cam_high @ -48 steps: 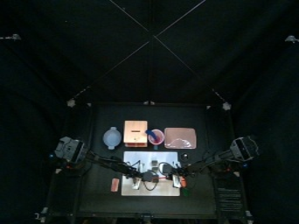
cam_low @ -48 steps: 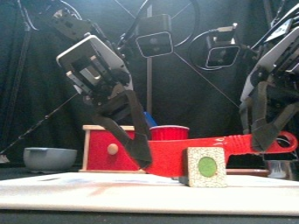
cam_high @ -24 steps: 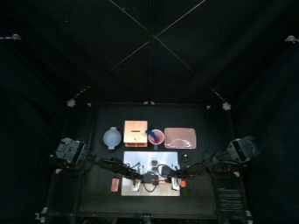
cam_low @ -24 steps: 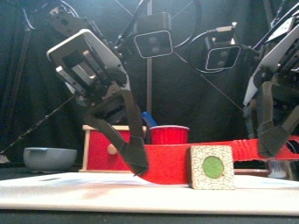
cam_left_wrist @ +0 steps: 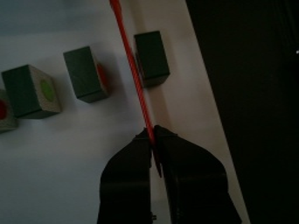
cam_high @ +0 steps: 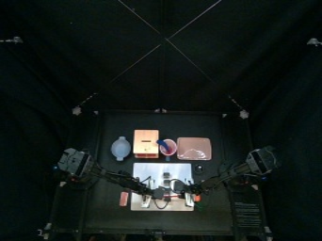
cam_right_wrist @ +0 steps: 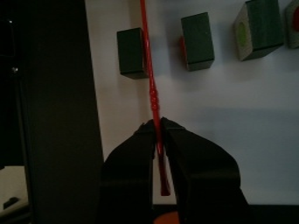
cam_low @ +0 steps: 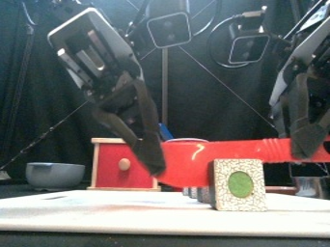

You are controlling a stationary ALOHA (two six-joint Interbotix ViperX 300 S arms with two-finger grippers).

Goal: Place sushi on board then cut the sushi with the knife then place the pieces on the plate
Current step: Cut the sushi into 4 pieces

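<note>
A red toy knife hangs level just above the white cutting board, gripped at both ends. My left gripper is shut on its left end, my right gripper on its right end. A sushi piece with a green centre stands on the board just in front of the blade. The left wrist view shows the left gripper pinching the knife, with several separated dark sushi blocks beside it. In the right wrist view the right gripper clamps the knife beside the blocks.
Behind the board stand a blue-grey bowl, the wooden box with a red drawer front, a red cup and the pink tray at the back right.
The knife and both grippers have come nearer the table's front and the knife has risen a little. The left gripper has closed in on the blade's left end.
</note>
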